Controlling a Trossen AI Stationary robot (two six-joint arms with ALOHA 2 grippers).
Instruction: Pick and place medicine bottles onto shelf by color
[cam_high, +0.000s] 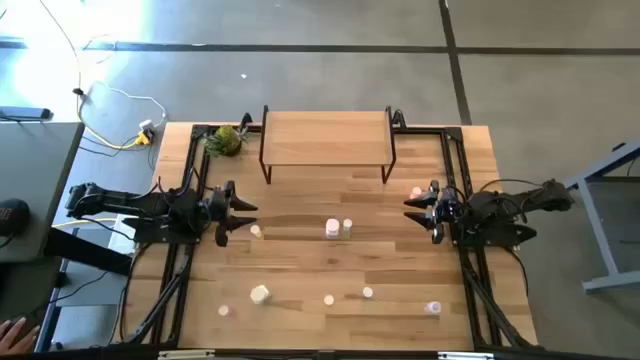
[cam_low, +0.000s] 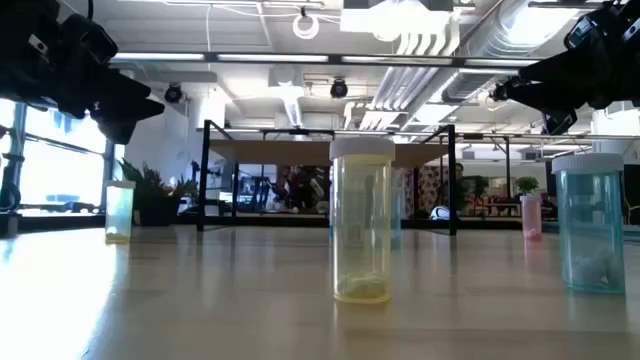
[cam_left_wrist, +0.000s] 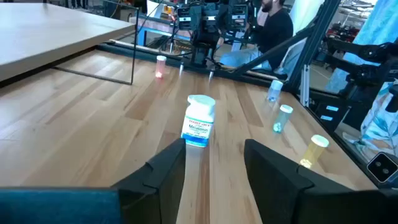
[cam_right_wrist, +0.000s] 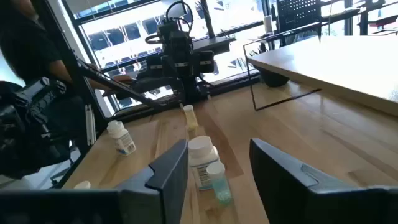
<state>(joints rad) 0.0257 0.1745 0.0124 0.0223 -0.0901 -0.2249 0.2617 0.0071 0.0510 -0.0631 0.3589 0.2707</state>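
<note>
Nine or so medicine bottles (cam_high: 333, 229) lie scattered on the tabletop (cam_high: 300, 270) and none stands on the shelf (cam_high: 327, 137), so we judge the sorting has not begun and the step in hand is choosing a first pick. We take the shelf as our landmark: a smooth pale-wood board on thin dark metal legs, bare on top, at the far edge. Our left gripper (cam_high: 243, 210) hovers off the shelf's left front corner with its fingers spread and nothing between them; our right gripper (cam_high: 412, 203) hovers off the right front corner, likewise spread and empty, with a pink bottle (cam_high: 416, 191) just beside it. Straight in front of the shelf's middle stands a white labelled bottle (cam_left_wrist: 198, 121), touching or nearly touching a small bluish one (cam_right_wrist: 219, 181); a pale yellow bottle (cam_high: 256, 232) stands near the left gripper, and the rest sit well apart toward the table's front edge. All are small, smooth, capped cylinders, some of clear tinted plastic, so we judge they will tip or roll if nudged. The next move calls for lowering one open claw squarely around an upright bottle before closing.
</note>
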